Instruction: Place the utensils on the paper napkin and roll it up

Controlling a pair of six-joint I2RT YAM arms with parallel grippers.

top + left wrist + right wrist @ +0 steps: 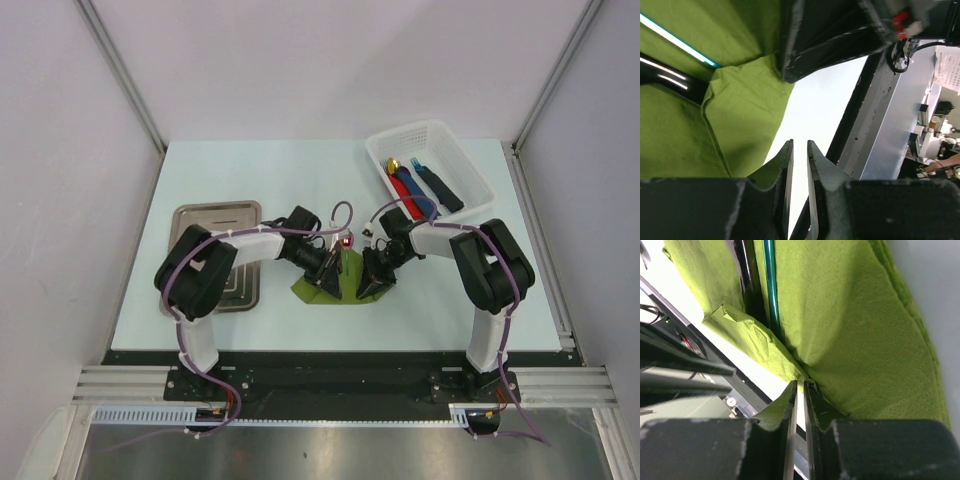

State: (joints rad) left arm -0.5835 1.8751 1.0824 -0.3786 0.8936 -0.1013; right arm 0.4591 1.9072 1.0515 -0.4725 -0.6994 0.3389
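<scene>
From above, my left tool and right tool stand low over the paper napkin in the middle of the worktop.

Left wrist: my left tool has its jaws a sliver apart with bare worktop showing between them. The paper napkin lies just beside, and the utensils sit in its fold.

Right wrist: my right tool is pinched on the folded edge of the paper napkin. The utensils lie in the crease.
</scene>
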